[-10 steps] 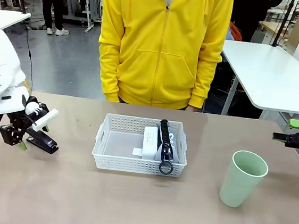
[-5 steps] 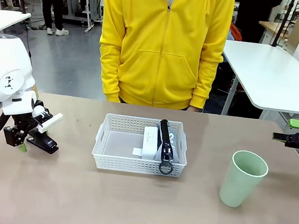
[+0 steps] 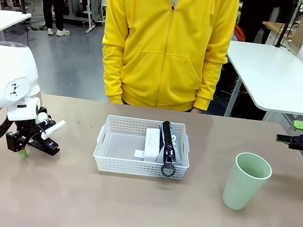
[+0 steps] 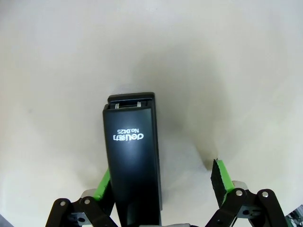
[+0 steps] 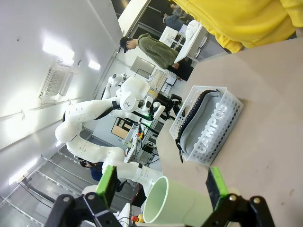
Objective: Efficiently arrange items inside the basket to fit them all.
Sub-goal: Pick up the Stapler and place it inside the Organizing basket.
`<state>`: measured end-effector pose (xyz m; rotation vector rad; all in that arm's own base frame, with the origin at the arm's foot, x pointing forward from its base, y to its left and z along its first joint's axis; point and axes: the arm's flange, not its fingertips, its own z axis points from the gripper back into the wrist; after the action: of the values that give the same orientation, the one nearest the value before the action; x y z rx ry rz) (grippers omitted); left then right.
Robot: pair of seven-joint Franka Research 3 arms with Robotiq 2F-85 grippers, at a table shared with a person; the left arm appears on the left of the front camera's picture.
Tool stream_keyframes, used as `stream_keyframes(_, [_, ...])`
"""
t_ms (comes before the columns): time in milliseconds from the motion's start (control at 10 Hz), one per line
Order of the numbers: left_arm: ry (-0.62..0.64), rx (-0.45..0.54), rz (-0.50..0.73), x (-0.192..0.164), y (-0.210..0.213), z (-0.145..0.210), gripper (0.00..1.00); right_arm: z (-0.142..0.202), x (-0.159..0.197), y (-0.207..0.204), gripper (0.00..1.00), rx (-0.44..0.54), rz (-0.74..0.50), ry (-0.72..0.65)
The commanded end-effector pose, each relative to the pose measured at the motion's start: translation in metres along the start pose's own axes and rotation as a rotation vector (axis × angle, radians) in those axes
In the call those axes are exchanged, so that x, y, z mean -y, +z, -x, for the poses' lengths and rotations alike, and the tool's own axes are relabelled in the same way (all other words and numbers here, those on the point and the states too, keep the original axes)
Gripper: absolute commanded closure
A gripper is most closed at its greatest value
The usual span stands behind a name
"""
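Our left fingers (image 4: 220,176) stand spread astride the black stapler (image 4: 132,156), at nine o'clock from the basket (image 3: 101,141); our right fingers (image 5: 217,183) gape wide at three, the green cup (image 3: 246,180) at four on the counter (image 3: 130,209).

The basket (image 3: 129,167) is white with a grid of small holes along its sides, the box (image 3: 151,143) is plain white, and the pouch (image 5: 208,127) is grey with a black zipper, a black ring (image 3: 168,170) and white lettering. The stapler (image 4: 132,161) is black with small white print on top, the cup (image 3: 245,180) a plain pale green, the table (image 3: 130,209) a matt beige. The left gripper (image 4: 161,182) is black with bright green pads (image 4: 220,176), its arm (image 3: 6,76) white, and the person's zipped jacket (image 3: 167,44) is plain yellow.
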<state>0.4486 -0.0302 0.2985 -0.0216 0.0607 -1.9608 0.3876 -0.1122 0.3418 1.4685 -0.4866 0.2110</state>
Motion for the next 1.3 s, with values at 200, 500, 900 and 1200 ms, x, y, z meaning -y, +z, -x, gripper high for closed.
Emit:
stream_keyframes(200, [0.004, -0.007, -0.006, -0.0021, -0.0015, -0.0001, 0.60, -0.0025, -0.0044, -0.0008, 0.00, -0.005, -0.004, -0.016])
stream_keyframes(500, [-0.020, -0.003, 0.008, -0.0017, -0.0024, -0.0023, 0.66, -0.0025, -0.0044, -0.0008, 0.00, -0.005, -0.004, -0.016])
stream_keyframes(900, [-0.013, -0.004, 0.006, -0.0019, -0.0030, -0.0020, 1.00, -0.0025, -0.0044, -0.0008, 0.00, -0.005, -0.004, -0.016])
stream_keyframes(1200, [-0.001, 0.022, -0.012, 0.0030, 0.0060, 0.0009, 1.00, -0.0025, -0.0044, -0.0008, 0.00, -0.005, -0.004, -0.016])
